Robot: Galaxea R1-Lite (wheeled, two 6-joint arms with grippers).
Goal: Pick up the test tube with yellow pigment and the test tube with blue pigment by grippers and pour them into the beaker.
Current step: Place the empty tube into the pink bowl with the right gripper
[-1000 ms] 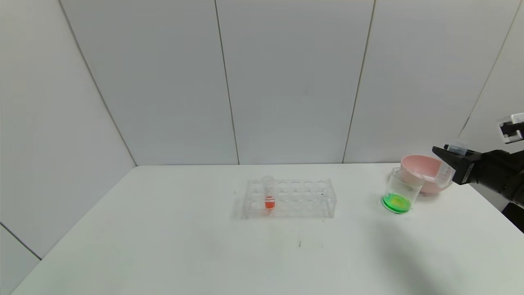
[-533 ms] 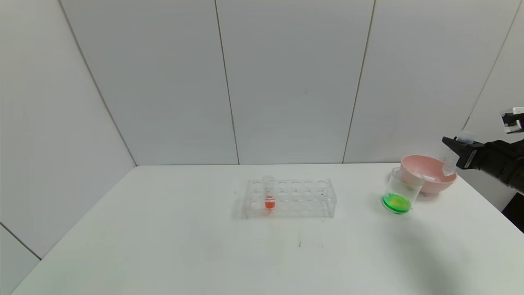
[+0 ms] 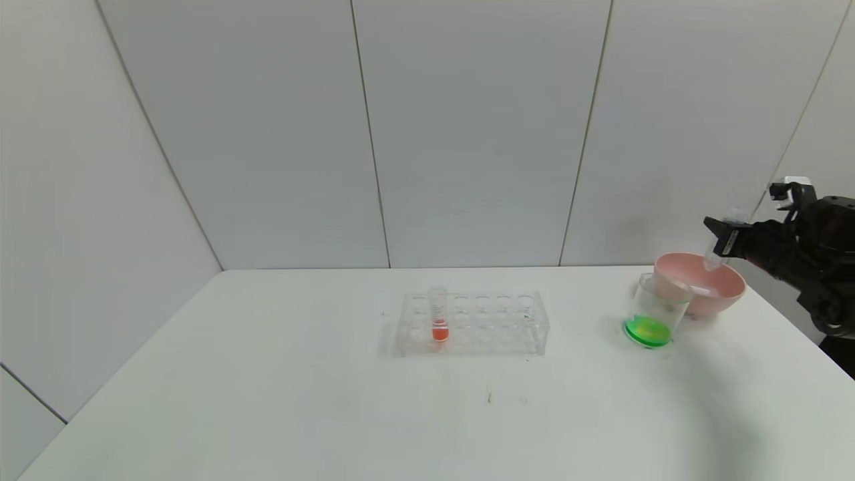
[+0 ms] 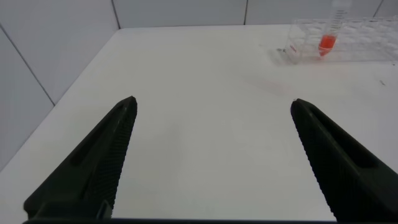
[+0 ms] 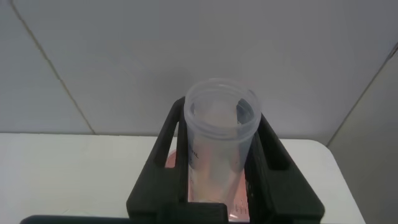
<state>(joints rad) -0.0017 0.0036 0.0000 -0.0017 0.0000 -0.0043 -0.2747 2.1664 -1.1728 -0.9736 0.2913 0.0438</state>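
Note:
My right gripper is shut on an empty clear test tube, held nearly upright, its round end just above the pink bowl. In the right wrist view the tube sits between the black fingers, its open mouth toward the camera. No yellow or blue liquid shows in any tube. The beaker stands in front of the bowl on its left, with green liquid at its bottom. My left gripper is open and empty over bare table, out of the head view.
A clear many-holed rack stands mid-table with a red-liquid tube in it. Both also show in the left wrist view, the rack and the red tube. The table's right edge runs close beside the bowl.
My right gripper has moved and turned its wrist. The tube it holds has gone from tilted beside the bowl to nearly upright over it. The beaker and rack have not moved.

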